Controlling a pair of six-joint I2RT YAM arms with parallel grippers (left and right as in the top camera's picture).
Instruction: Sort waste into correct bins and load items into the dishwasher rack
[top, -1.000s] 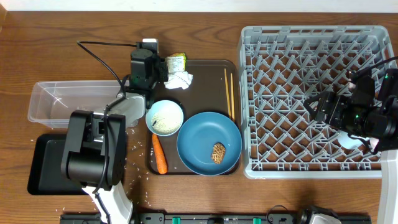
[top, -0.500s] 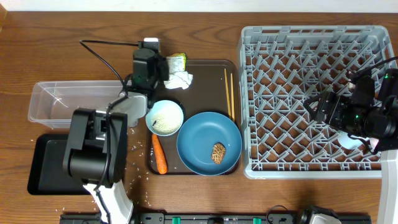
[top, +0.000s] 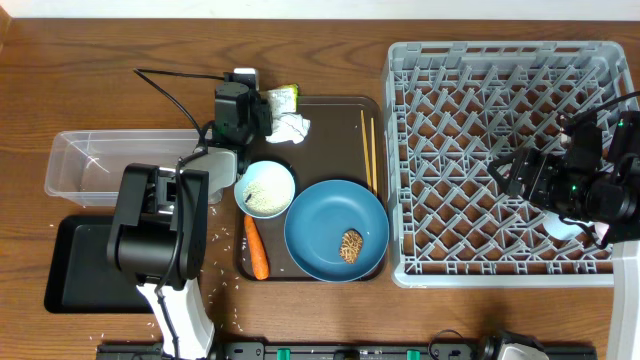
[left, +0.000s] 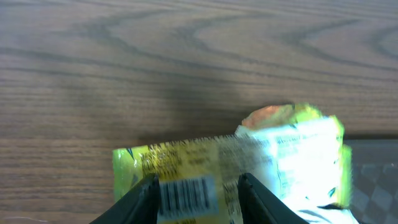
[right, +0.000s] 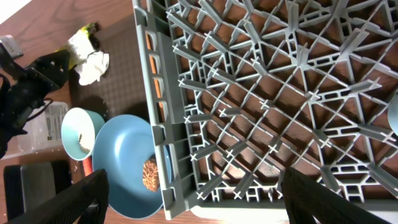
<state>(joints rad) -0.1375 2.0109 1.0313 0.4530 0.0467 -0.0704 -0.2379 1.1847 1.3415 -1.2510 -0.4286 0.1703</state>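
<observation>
Lying on the wooden desk (top: 320, 30), just off the far left corner of the dark brown serving tray (top: 330, 125) and just beside the crumpled white paper (top: 290, 127): the green-yellow crinkled snack wrapper (left: 280, 155). Runs lengthwise across the left wrist view, barcode end pointing left, bunched end right toward the tray corner. Now bracketed by the left end effector (left: 198, 186), lowered toward it over the last second and spread apart, a finger either side of the barcode (nothing pinched yet). Suggests a grab is close, then a carry to a bin. Farther out, right end effector (top: 512, 172) released and empty over the large square grey plastic rack (top: 420, 60), unmoved.
</observation>
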